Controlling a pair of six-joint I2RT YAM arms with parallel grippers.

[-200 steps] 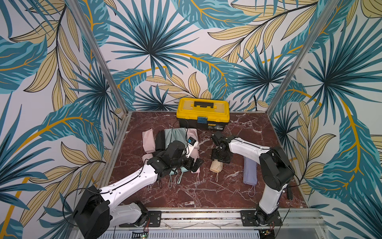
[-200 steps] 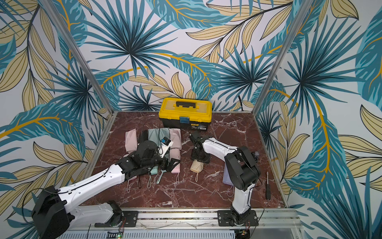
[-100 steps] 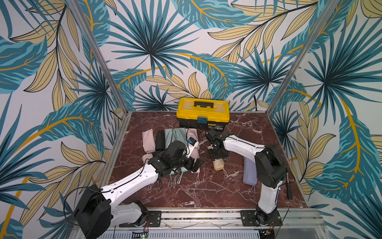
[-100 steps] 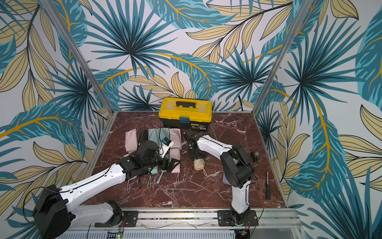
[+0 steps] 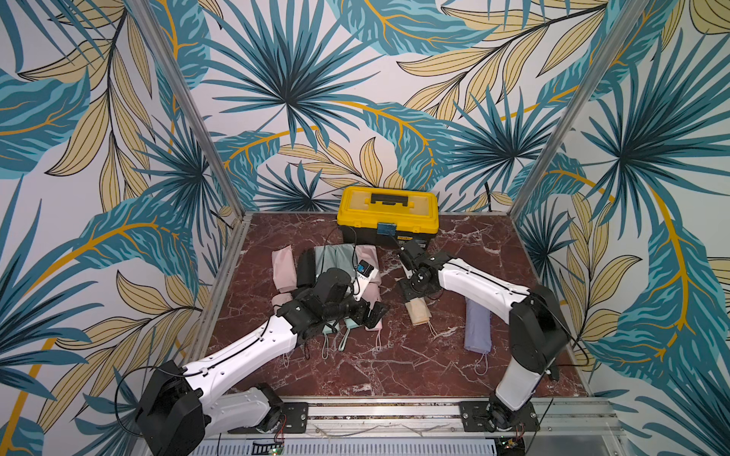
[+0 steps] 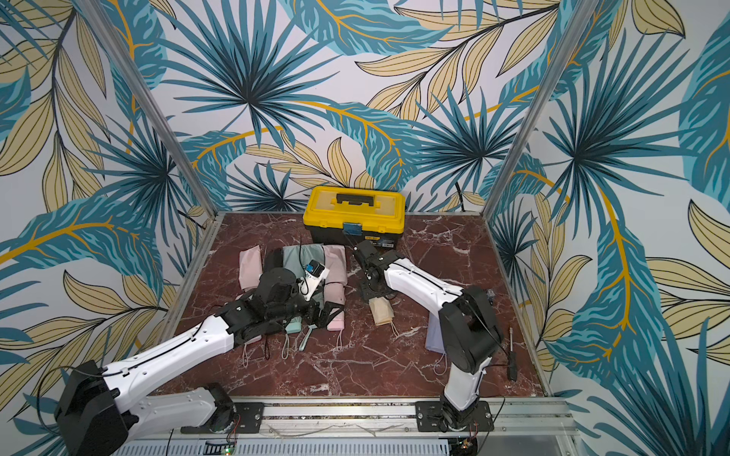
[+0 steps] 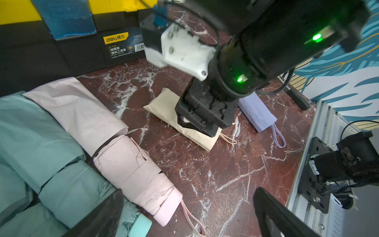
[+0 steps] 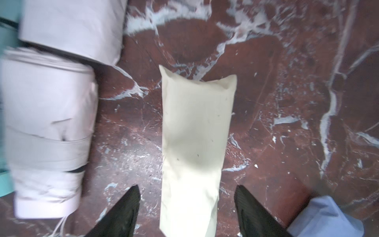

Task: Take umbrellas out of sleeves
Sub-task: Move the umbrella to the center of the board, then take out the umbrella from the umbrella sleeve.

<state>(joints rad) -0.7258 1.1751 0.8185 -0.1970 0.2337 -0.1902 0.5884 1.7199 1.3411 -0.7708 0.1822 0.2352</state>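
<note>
Your right gripper (image 8: 186, 186) is open and empty, its jaws standing either side of the beige sleeve (image 8: 194, 123); that full sleeve lies on the table (image 8: 276, 115) directly below and runs forward past the fingertips (image 8: 131, 197); the lilac sleeve (image 8: 326, 217) lies just off to one side. Come straight down, keep the bundle centred, and close firmly; I judge the loose cloth will slide over what is inside, so choose between cloth alone and the whole bundle. Your left gripper (image 7: 188, 191) is wide open, empty, the bared pink umbrella (image 7: 139, 174) below it; bring it across to pull against.
</note>
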